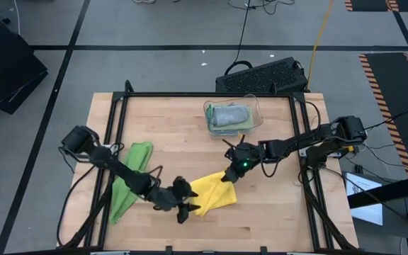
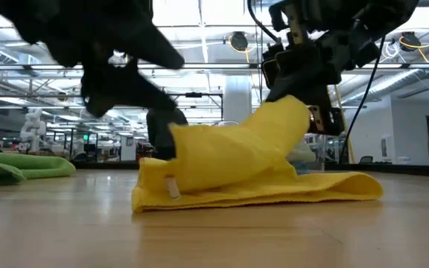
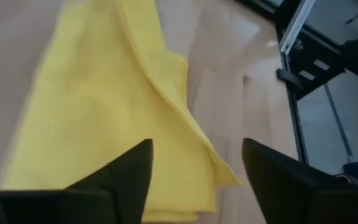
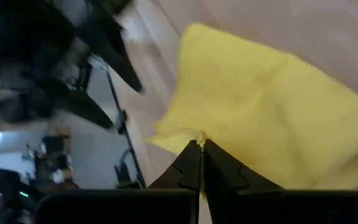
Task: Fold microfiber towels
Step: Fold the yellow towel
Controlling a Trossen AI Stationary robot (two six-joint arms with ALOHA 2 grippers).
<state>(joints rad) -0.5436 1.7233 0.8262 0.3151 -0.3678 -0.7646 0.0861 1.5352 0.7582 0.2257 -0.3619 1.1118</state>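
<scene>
the table (image 1: 190, 134) is a pale wood top in a black frame, and the work in hand sits toward its front middle: the yellow towel (image 1: 213, 193) lies there partly doubled over, so the step looks like opening this cloth out by its corners, before the first fold. in the low view one flap arches up over the flat layer instead of lying on it.

the right gripper (image 1: 230, 174) has its fingers pinched together on the far corner of the yellow towel and holds that corner lifted off the wood; the right wrist view shows the cloth edge nipped between the closed tips. the left gripper (image 1: 183, 206) is at the towel's near-left edge with its fingers spread apart and nothing between them; the left wrist view shows the cloth lying loose beyond the tips.

the next move, as i judge it, calls for the right arm to keep hold of its corner and draw the cloth open toward the back, while the left goes to grip the cloth's left corner. the left arm lies close along that path and could snag the flap.

a bright green towel (image 1: 132, 177) lies crumpled under the left arm, still unfolded. at the back a clear plastic bin (image 1: 232, 117) holds a grey towel (image 1: 230, 114), well apart from the work.
</scene>
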